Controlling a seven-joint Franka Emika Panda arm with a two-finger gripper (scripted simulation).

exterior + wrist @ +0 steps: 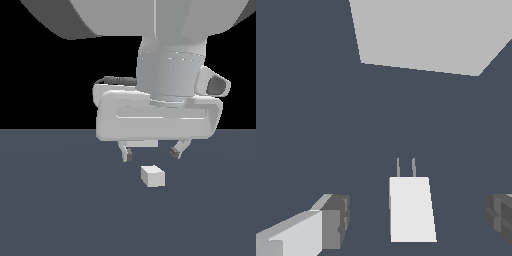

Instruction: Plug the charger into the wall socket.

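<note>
Flat dark slate-blue floor (55, 210), the small off-white charger (153, 176) alone on it, two prongs out.

a bare simulated scene: flat slate floor (50, 210), black void behind.

Wall socket (426, 35) cut off by edge

A flat, dark slate-blue floor (50, 215) is filling the lower half of the exterior view, running from edge to edge and meeting a plain black backdrop (40, 80) along a straight, level horizon just above the middle of the frame. The floor is showing no pattern, only a faint shift in shade. In the wrist view the same slate-blue surface (306, 125) is taking up most of the picture.
</note>
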